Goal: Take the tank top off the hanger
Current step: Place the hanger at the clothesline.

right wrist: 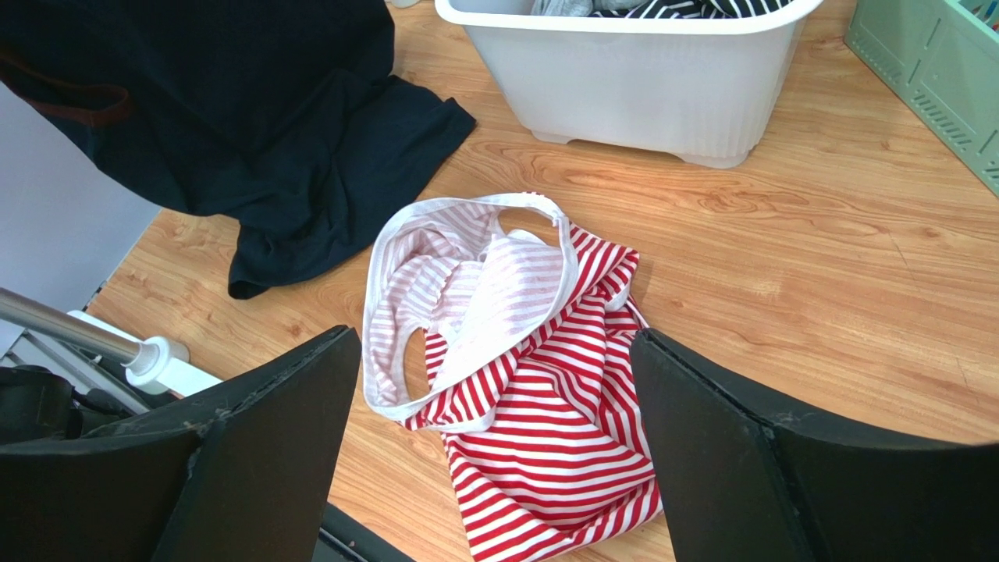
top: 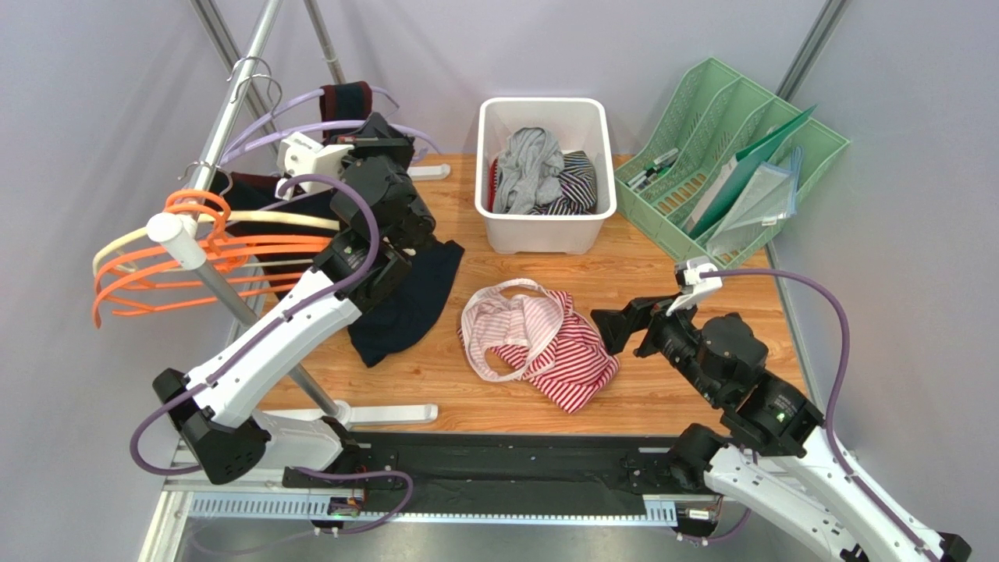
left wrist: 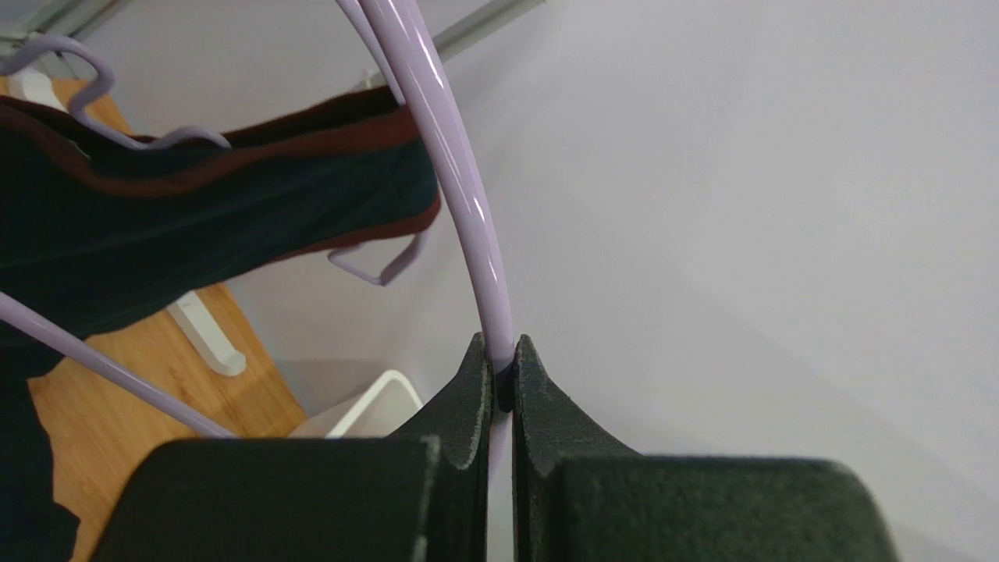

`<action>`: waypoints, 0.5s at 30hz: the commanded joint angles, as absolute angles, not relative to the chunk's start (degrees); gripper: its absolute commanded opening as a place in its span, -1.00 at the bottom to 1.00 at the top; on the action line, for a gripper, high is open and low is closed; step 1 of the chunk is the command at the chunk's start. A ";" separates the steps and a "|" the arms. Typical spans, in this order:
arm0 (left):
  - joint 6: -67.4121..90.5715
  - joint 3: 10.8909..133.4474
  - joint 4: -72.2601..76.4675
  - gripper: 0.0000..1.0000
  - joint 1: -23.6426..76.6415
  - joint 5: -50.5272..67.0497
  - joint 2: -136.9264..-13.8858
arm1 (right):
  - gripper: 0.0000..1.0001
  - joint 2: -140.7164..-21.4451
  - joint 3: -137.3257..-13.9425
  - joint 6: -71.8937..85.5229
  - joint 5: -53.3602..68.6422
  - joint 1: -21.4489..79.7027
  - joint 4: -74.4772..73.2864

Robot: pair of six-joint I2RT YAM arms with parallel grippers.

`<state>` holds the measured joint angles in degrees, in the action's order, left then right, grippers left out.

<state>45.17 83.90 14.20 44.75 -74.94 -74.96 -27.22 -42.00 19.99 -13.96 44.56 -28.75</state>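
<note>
The left fingers pinch the lilac hanger, the dark tank top hanging just below, well left of the spread right fingers (the nearer arm).

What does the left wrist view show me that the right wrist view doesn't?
Only the left wrist view shows the left gripper shut on a lavender hanger, and the maroon trim of the dark garment. Only the right wrist view shows the open right gripper, the red-and-white striped tank top lying crumpled off any hanger, and a green file tray. Both show the dark garment, the white bin and the wooden table.
</note>
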 commanded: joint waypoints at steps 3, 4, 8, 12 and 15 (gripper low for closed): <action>50.54 83.06 8.61 -1.00 41.66 -73.83 -71.28 | 0.84 -28.30 -41.75 21.00 -13.27 44.56 -24.79; 50.89 82.97 8.09 -1.00 41.40 -73.92 -71.02 | 0.84 -28.65 -41.84 21.09 -13.27 44.56 -24.70; 56.76 82.44 2.30 -1.00 39.82 -74.00 -69.79 | 0.84 -29.44 -41.14 21.18 -13.27 44.56 -23.38; 61.08 78.06 0.44 -1.00 39.73 -74.09 -67.50 | 0.84 -31.11 -41.75 21.45 -11.87 44.56 -22.41; 62.57 77.00 -0.08 -1.00 39.64 -74.44 -66.62 | 0.84 -32.17 -42.01 21.62 -11.51 44.56 -22.41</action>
